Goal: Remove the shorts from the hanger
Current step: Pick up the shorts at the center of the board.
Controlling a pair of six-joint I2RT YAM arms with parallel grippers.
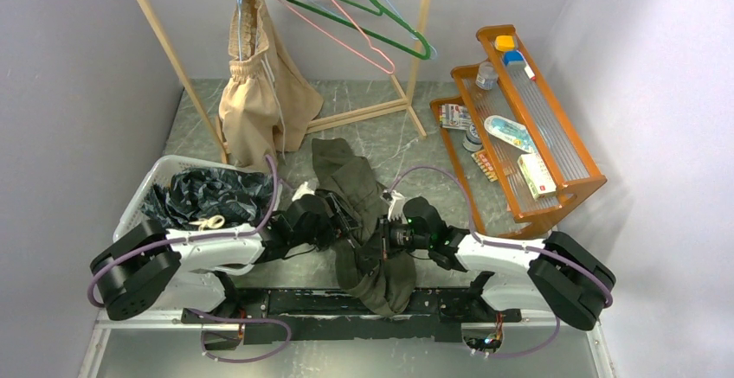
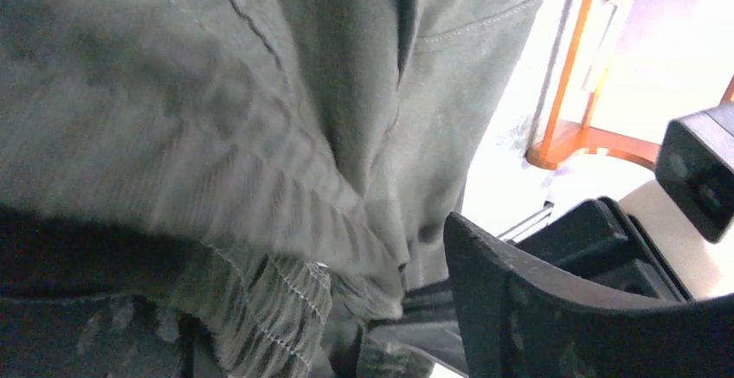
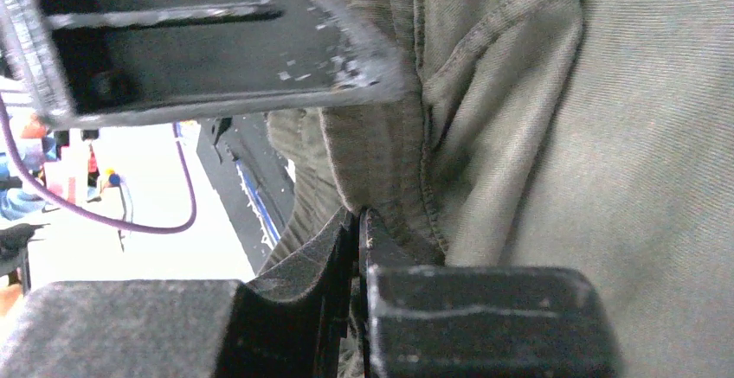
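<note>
The olive green shorts [image 1: 348, 173] lie off any hanger in the middle of the table, stretching from the far side down onto the black rail at the near side. The left gripper [image 1: 344, 215] and right gripper [image 1: 387, 238] meet at them, the fingers lost in the fabric. On the far left, the beige shorts [image 1: 260, 101] hang from a blue hanger [image 1: 235, 10] on the wooden rack [image 1: 169, 54]. A green hanger [image 1: 368, 2] and a pink hanger [image 1: 333, 28] hang bare to their right. The dark patterned shorts [image 1: 208, 195] sit in a white basket [image 1: 145, 189] at left. An orange shelf [image 1: 563, 149] stands at right.
</note>
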